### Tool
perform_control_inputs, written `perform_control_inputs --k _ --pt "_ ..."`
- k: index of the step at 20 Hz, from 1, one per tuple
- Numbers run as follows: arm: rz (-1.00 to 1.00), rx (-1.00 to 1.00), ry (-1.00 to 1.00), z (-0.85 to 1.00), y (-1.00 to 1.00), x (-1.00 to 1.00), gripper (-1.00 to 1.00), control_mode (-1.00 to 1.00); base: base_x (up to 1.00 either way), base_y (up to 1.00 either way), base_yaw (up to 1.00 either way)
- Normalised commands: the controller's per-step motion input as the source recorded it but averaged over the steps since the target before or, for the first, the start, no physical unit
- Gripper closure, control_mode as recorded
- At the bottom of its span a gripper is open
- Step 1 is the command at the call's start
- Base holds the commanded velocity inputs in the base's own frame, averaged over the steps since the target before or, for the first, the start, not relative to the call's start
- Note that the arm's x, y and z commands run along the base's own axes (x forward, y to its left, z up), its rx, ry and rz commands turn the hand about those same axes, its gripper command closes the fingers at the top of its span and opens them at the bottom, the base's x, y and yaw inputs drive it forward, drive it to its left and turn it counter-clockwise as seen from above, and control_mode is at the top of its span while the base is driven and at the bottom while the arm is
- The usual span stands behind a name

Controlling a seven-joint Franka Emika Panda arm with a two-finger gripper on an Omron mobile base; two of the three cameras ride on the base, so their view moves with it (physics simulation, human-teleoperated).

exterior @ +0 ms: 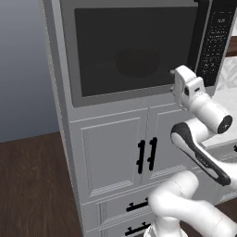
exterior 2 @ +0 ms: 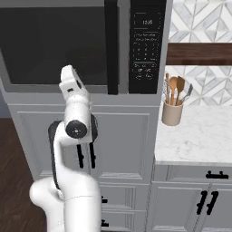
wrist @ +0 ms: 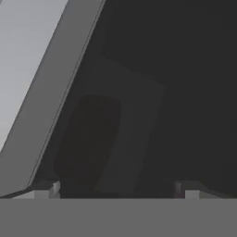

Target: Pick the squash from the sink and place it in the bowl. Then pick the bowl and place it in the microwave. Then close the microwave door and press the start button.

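Grey microwave door (exterior: 125,51) closed; bowl (exterior: 138,62) dim behind dark glass. Pincer (wrist: 118,187) pressed up near door's lower right part, tips apart, nothing between. Bowl beyond glass, ahead of pincer, slightly left in hand view. Keypad (exterior 2: 147,43) right of black handle (exterior 2: 112,47).

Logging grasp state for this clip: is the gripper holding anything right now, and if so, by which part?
Nothing is held. In the hand view the fingertips stand apart with only the microwave door glass beyond; the bowl shows dimly behind it.
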Motion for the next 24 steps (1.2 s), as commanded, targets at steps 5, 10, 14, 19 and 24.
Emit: perform_control_inputs --k 5,10,14,19,24 --pt "0.12 0.09 0.01 0.50 -0.84 -0.50 -1.00 -1.00 0.00 0.00 0.00" --pt "0.07 0.05 0.12 0.54 -1.00 -0.13 -1.00 -1.00 0.00 0.00 0.00" --pt "0.07 0.02 0.20 -0.04 -1.00 0.02 -1.00 -1.00 0.00 0.00 0.00" --pt "0.04 0.00 0.07 -0.47 -0.93 0.15 -1.00 -1.00 0.00 0.00 0.00" --pt "-0.02 0.02 -0.03 -0.39 -0.24 0.34 1.00 -1.00 0.00 0.00 0.00"
